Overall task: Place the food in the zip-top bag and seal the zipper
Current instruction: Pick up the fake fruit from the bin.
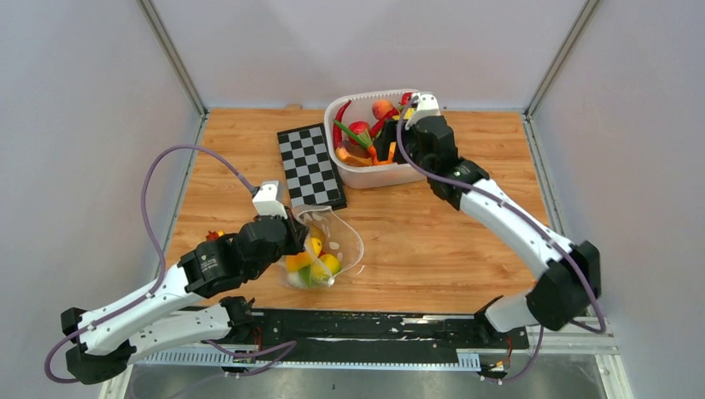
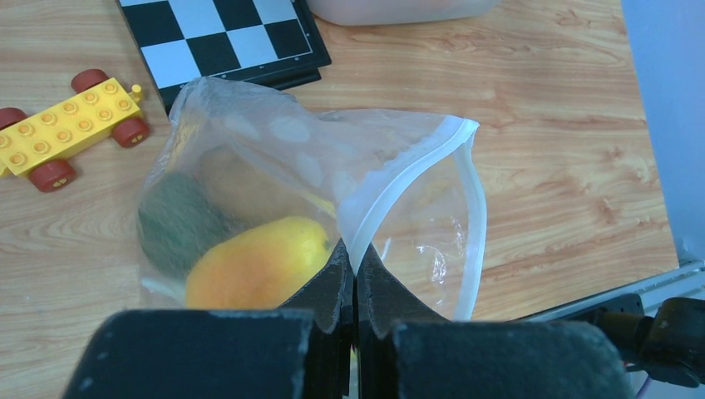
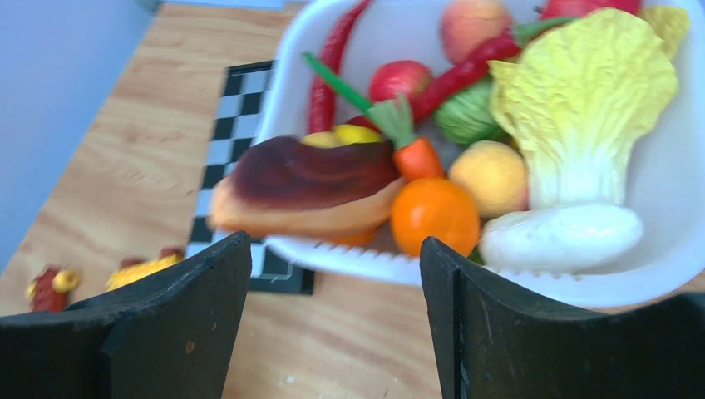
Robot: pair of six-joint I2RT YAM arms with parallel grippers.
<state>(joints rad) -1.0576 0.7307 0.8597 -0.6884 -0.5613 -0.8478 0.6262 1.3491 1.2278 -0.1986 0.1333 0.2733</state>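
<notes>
The clear dotted zip-top bag [image 1: 337,241] lies on the wooden table with its mouth held up and open. My left gripper [image 2: 356,258] is shut on the whitish zipper [image 2: 416,170] strip at the rim. Inside the bag sit a yellow-orange fruit [image 2: 258,262] and a dark green piece [image 2: 179,220]. My right gripper [image 3: 335,245] stands open and empty above the front part of the white tub [image 3: 582,287]. The tub holds more food: a brown-topped loaf [image 3: 308,183], an orange [image 3: 434,214], a pale cabbage [image 3: 582,100], a white radish [image 3: 561,237] and red chillies.
A black-and-white chessboard [image 1: 309,166] lies left of the tub, behind the bag. A yellow and red toy brick car [image 2: 71,125] sits left of the bag. Grey walls close in the table on three sides.
</notes>
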